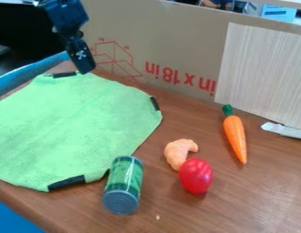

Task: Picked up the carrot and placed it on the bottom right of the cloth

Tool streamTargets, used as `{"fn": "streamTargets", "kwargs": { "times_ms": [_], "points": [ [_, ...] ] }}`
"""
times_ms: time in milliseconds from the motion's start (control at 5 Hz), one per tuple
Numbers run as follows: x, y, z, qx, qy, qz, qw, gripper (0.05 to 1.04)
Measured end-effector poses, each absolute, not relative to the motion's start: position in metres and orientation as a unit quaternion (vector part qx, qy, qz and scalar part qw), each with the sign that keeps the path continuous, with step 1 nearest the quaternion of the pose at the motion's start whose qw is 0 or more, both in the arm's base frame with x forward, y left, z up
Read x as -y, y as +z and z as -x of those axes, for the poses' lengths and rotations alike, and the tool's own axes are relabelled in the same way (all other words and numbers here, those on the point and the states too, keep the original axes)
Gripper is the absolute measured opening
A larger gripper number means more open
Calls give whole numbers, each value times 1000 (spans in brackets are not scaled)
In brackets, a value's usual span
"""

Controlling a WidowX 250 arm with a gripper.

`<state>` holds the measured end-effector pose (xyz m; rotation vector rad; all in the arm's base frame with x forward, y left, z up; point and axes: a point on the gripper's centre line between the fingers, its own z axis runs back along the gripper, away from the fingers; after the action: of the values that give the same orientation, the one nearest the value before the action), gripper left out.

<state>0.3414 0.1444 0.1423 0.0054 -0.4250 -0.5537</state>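
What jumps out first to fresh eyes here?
Probably the bright green cloth, spread over the left of the wooden table. Next, the glossy red tomato-like item near the front, just right of the can, and the orange carrot lying off the cloth at right. The black gripper hangs over the cloth's far edge.
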Motion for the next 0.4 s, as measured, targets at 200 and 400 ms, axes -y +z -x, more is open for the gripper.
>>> {"fn": "streamTargets", "kwargs": {
  "times_ms": [200,400],
  "points": [
    [-144,130,-341,196,-267,10,943,1000],
    [-135,121,-340,192,-259,20,946,1000]
  ]
}}
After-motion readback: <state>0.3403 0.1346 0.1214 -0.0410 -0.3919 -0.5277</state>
